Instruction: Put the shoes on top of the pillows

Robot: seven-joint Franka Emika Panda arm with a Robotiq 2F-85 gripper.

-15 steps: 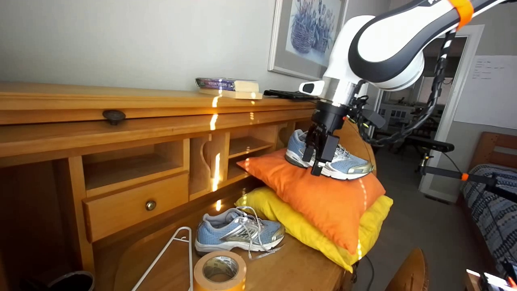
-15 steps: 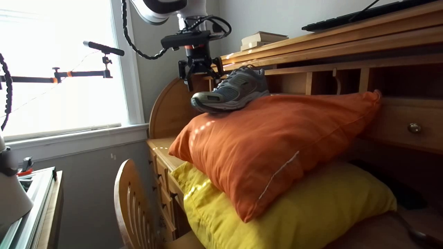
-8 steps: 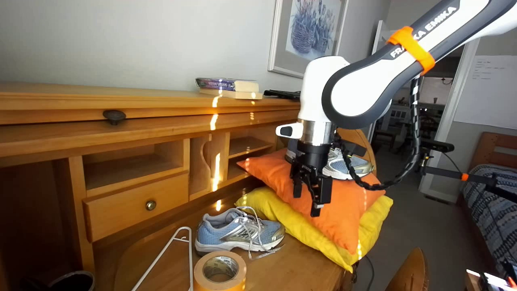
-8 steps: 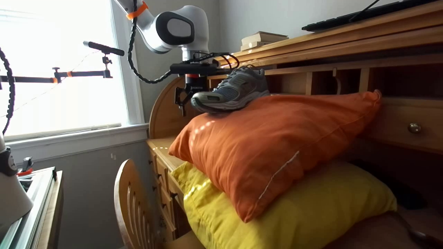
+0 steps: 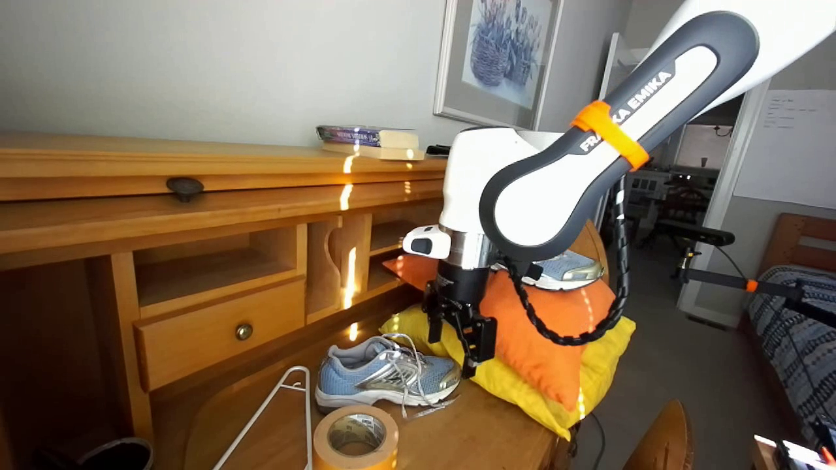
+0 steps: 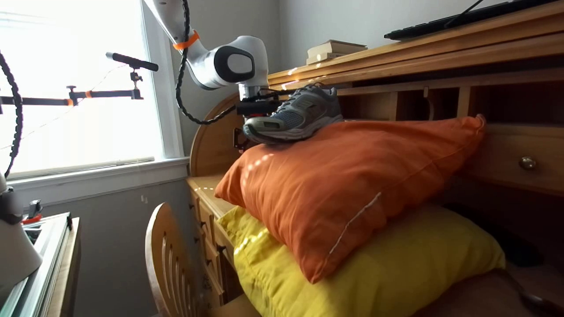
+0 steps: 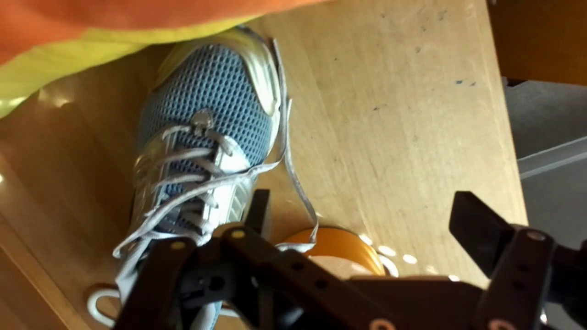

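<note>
Currently your claw hangs above the desk top, with its two fingers spread well apart and nothing clamped between them; the second running sneaker stands on this desk, sole down, its toe just beside the yellow cushion; to pick it up seems to be your step in hand. Your coming move probably turns on one relation; toward the left edge of the wrist view lies the sneaker, mostly outside your gap; one finger overlaps its side in that view, while the gap itself looks onto wood and the roll of tape; the long axis runs roughly up this view, toe at the top, and your fingers are spread across it; so the angle likely suits, but you would need to shift sideways before you descend. It has blue-grey mesh, silvery trim, a white sole, and untied pale laces, which could catch; its mate rests on the orange cushion, so half of your task appears done.
</note>
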